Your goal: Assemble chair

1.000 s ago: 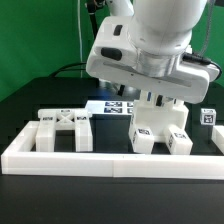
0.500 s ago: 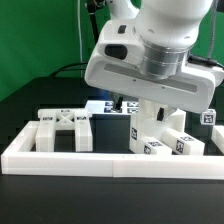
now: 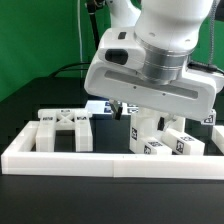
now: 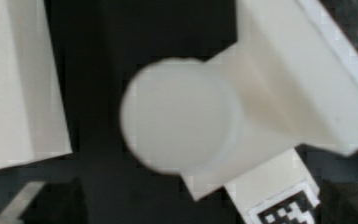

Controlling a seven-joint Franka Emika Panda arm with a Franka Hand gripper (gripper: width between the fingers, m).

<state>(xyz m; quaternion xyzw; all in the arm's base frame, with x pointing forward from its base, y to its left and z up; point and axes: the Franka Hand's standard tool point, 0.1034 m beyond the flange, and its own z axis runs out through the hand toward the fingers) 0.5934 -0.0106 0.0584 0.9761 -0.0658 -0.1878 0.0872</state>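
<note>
The chair lies in loose white parts behind the low border wall. An X-braced frame stands at the exterior view's left. A cluster of tagged white blocks sits under the big white hand. My gripper hangs just above and to the left of that cluster, its dark fingers apart with nothing seen between them. The wrist view is filled by a white part with a round end and a tagged face, very close to the camera. The fingertips do not show clearly there.
The marker board lies flat behind the frame. A small tagged white block sits at the far right. The border wall runs along the front and up both sides. A green backdrop and cables stand behind the black table.
The hand has come lower. The blocks beneath it are now turned differently from a second ago.
</note>
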